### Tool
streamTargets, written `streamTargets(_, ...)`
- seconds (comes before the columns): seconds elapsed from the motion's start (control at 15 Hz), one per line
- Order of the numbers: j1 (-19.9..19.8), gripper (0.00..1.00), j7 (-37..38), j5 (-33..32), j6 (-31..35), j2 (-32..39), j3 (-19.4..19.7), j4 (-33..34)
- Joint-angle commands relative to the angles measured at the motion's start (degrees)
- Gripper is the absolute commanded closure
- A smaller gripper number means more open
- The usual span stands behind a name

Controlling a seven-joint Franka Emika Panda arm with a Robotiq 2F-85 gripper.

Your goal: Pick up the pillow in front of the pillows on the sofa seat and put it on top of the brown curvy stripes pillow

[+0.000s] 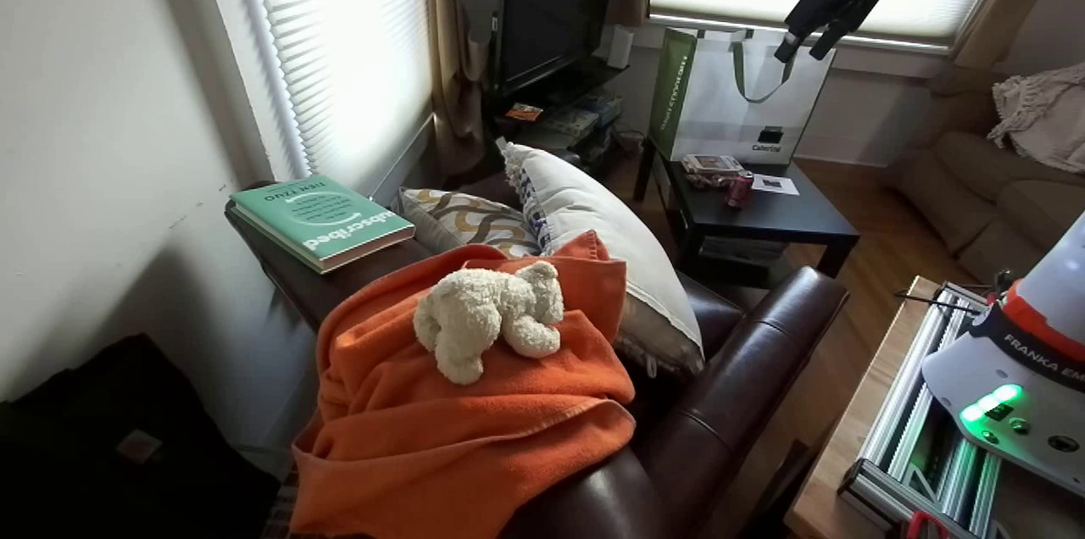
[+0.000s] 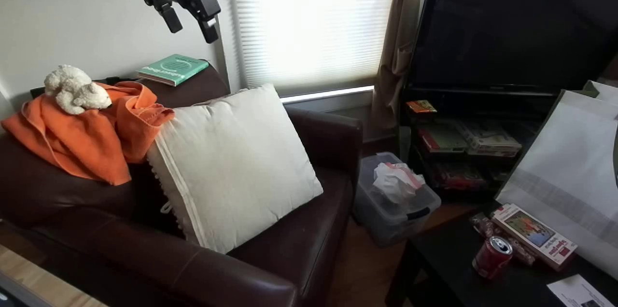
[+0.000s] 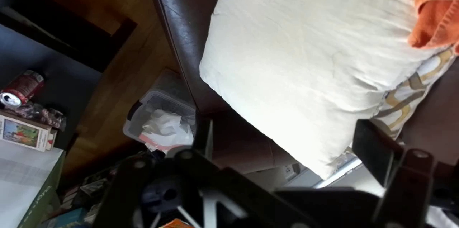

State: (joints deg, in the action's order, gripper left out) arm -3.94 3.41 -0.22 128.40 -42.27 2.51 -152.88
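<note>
The large cream pillow leans on the dark brown leather sofa, plain cream face outward. It also shows in an exterior view and the wrist view. The sofa seat shows beneath it. The brown curvy stripes pillow stands behind it, partly covered; part of it shows in the wrist view. My gripper is high above the sofa in both exterior views, apart from the pillows. In the wrist view its fingers are wide apart with nothing held between them.
An orange blanket with a cream stuffed toy lies over the sofa's back and arm. A green book sits on the sofa back. A black table bears a large bag and a red can. A plastic bin stands beside the sofa.
</note>
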Motion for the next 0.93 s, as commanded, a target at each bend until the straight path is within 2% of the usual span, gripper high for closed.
streamTargets(0.0, 0.6, 0.00, 11.0, 6.2, 6.8, 9.3, -3.7, 3.1)
streamTargets(0.2, -1.4, 0.00, 22.3, 5.6, 12.1, 19.3, -10.3, 6.8)
streamTargets(0.33, -2.4, 0.00, 29.4, 3.3, 11.2, 25.0, -13.2, 10.9)
streamTargets(0.4, -3.0, 0.00, 32.9, 1.4, 8.6, 27.3, -14.3, 13.5)
streamTargets(0.47, -2.1, 0.00, 32.9, 0.9, 5.9, 28.8, -13.9, 15.8)
streamTargets(0.53, -0.3, 0.00, 30.1, 2.2, 10.3, 24.3, -12.1, 10.3)
streamTargets(0.67, 0.1, 0.00, 31.7, 1.3, 8.1, 27.9, -12.0, 14.0)
streamTargets(0.87, 0.0, 0.00, 31.8, 1.1, 7.4, 29.1, -11.8, 15.5)
